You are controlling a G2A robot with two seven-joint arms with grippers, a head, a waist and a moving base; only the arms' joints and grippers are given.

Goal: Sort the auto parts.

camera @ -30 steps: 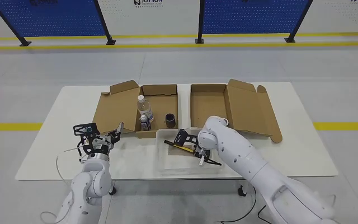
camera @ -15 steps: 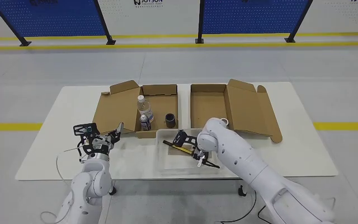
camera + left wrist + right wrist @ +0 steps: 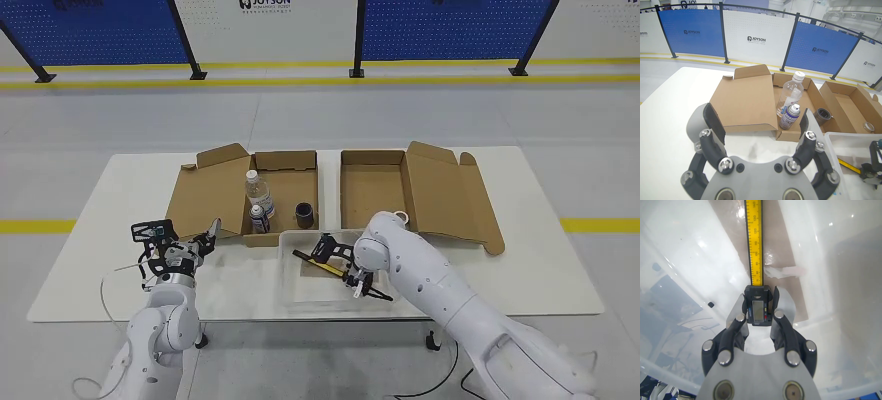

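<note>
Yellow-scaled digital caliper (image 3: 755, 256) with a black display body sat inside the clear plastic bin (image 3: 296, 288) at the table's near edge. Right gripper (image 3: 758, 297) was open around the display body, with the scale running away from the wrist. Could not tell whether the caliper was off the bin floor.

Step judged: picking the caliper out of the bin. Next move calls for closing on it and a straight lift, keeping the long scale off the bin wall, then a carry to an open brown cardboard box (image 3: 372, 195).

Left gripper (image 3: 760, 121) hovered over bare table, fingers apart and empty.
</note>
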